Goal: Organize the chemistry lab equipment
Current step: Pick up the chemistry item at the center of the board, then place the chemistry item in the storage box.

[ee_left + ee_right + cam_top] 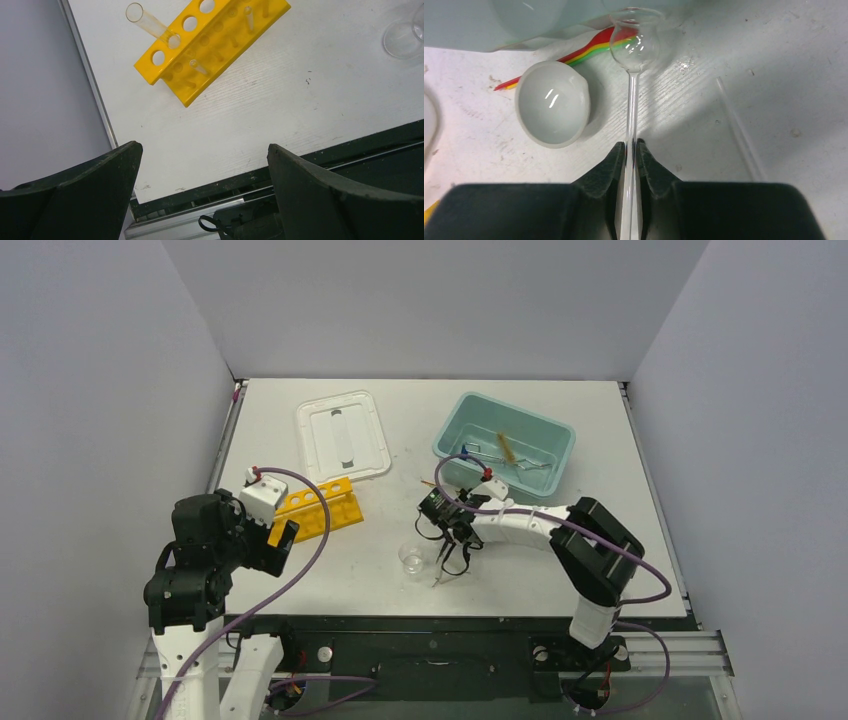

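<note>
Between the fingers of my right pincer [630,145] sat the stem of a glass tube [631,100], clamped tight, no gap either side. Its long axis ran straight out from the pincer, in line w/ the fingers, round bulb end farthest from me. Couldn't tell if it was lifted or resting on the table [774,60].

Just left of the stem lay a white dish [553,102], close but not touching the glass as far as I could see. A striped stick [591,47] ran from behind the bulb past the dish's far side. To the right, apart from the stem, a thin glass rod [736,120] lay at a slant.

Dead ahead, beyond the bulb, stood the teal tub [520,412] w/ a brush [507,448] inside. So the tub lay fwd along the tube's own axis, and my right arm was far nearer to it than the left. A small beaker [411,558] sat just beside the pincer, on its left.

Well apart, on the left side, the yellow rack [210,40] held a few test tubes, one leaning in a hole near the end. My left pincer [202,147] hung near it, fingers spread wide, holding nothing.

My guess: next move = carry the tube bulb-first to the tub, or swing left to the rack. Stem looked thin, prob fragile, so no twisting at the grip.
</note>
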